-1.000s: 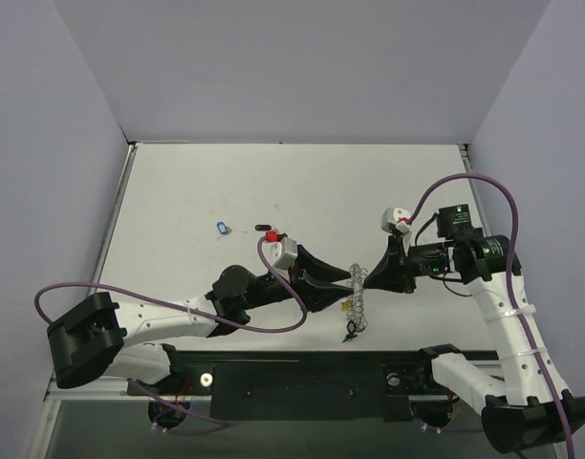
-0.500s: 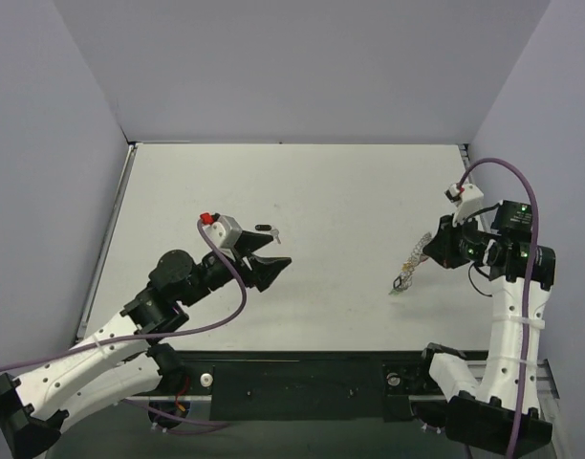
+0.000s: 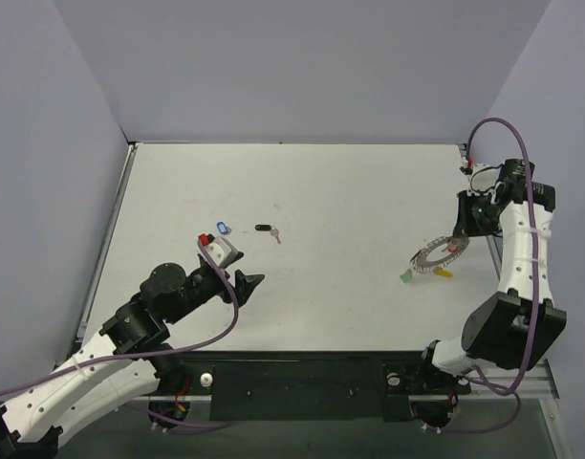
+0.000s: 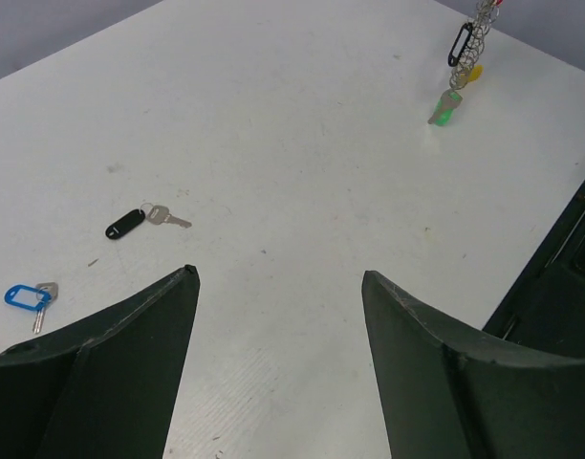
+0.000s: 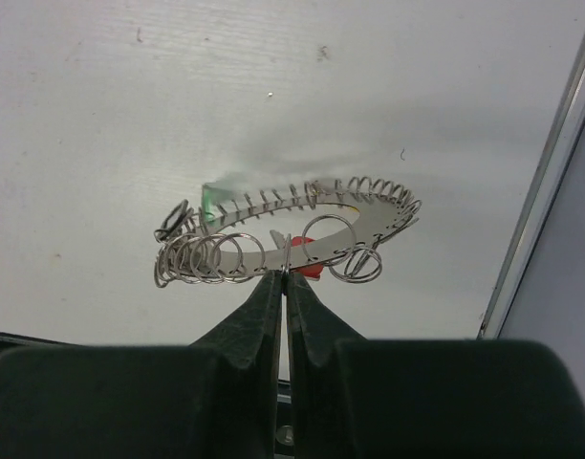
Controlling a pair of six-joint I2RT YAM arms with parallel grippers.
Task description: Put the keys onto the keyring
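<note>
The keyring (image 3: pixel 434 256), a silver ring rimmed with wire loops, hangs from my right gripper (image 3: pixel 462 239) near the table's right edge. A green key (image 3: pixel 405 277) and a yellow key (image 3: pixel 444 272) dangle from it. In the right wrist view the gripper (image 5: pixel 285 273) is shut on one wire loop of the keyring (image 5: pixel 369 222), with a red key (image 5: pixel 310 270) and the green key (image 5: pixel 209 196) on it. My left gripper (image 3: pixel 247 281) is open and empty. Loose on the table ahead of it lie a black key (image 4: pixel 126 224) and a blue key (image 4: pixel 23 295); both also show in the top view, black (image 3: pixel 264 229) and blue (image 3: pixel 222 229).
The table's right edge rail (image 5: pixel 546 182) runs close beside the keyring. The black front bar (image 3: pixel 302 378) lies along the near edge between the arm bases. Grey walls close the table on three sides.
My right arm has swung right and back with the keyring, which now hangs near the right edge. My left arm has pulled back left and toward the near edge, gripper open.
</note>
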